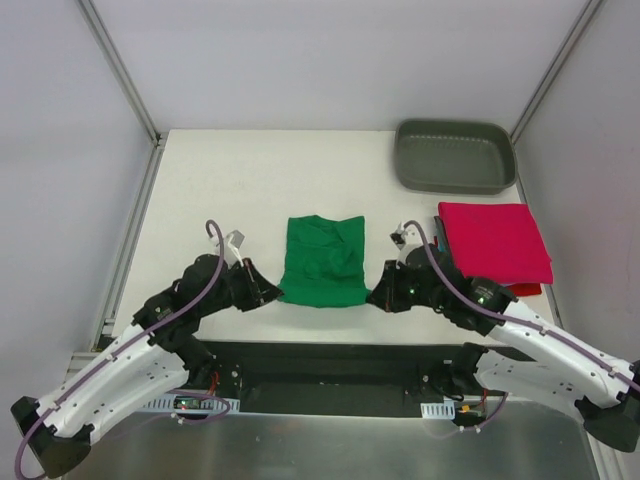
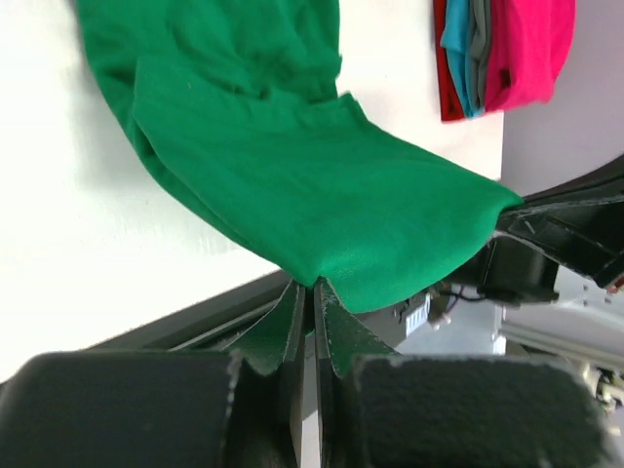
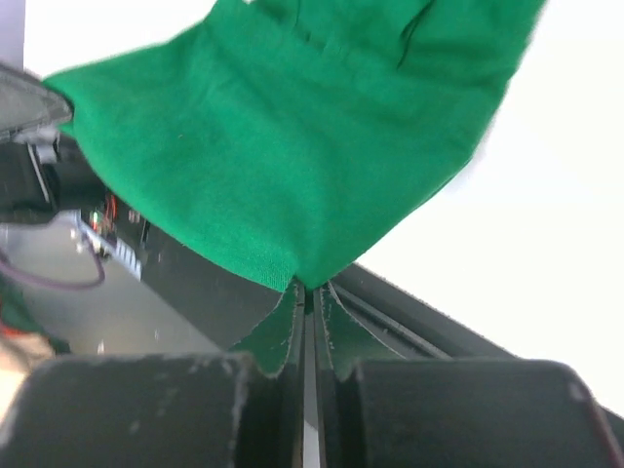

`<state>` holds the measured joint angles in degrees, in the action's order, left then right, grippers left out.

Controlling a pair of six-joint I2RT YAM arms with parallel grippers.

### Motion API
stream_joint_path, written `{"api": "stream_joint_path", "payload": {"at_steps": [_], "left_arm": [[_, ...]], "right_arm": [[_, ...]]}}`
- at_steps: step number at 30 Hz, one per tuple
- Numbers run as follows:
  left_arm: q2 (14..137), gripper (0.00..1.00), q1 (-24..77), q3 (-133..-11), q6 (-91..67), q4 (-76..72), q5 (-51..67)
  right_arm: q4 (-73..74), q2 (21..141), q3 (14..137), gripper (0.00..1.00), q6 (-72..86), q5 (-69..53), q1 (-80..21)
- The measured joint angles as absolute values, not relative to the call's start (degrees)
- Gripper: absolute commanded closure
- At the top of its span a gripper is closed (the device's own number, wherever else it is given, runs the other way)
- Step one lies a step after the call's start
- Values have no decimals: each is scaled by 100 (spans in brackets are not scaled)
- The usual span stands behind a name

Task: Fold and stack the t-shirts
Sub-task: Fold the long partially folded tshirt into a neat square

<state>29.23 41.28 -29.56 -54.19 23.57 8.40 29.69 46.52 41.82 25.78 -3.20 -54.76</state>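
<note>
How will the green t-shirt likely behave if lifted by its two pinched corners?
Probably floppy: the green t-shirt drapes and wrinkles between the left pincer and right pincer. Likely light, since small corner pinches hold its edge up.

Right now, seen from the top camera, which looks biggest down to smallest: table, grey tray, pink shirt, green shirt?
1. table
2. grey tray and pink shirt: too alike to rank
3. green shirt, slightly smaller

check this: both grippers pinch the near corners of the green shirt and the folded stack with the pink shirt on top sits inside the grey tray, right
Not quite. The folded stack lies on the table, on the near side of the grey tray, not inside it; the top view shows this. The left gripper and right gripper do pinch the green shirt's near corners.
</note>
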Motion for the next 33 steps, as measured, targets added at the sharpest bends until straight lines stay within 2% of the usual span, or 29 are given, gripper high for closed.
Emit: {"api": "stream_joint_path", "payload": {"at_steps": [6,14,21,33], "left_arm": [[3999,100,4128,-3820,-5223,2375,-67],[5103,100,4034,-4646,-5033,2390,-950],[6042,100,3354,-5131,-4930,2349,-947],[7540,100,2856,-6106,-4591,2174,-1035]], "right_arm": [[3063,4982,4794,98,2215,19,-4685],[2827,6025,5352,98,1758,-545,-3669],[2512,6877,5782,98,1614,-1118,-3114],[2112,8394,6554,99,1433,-1887,-2355]]}}
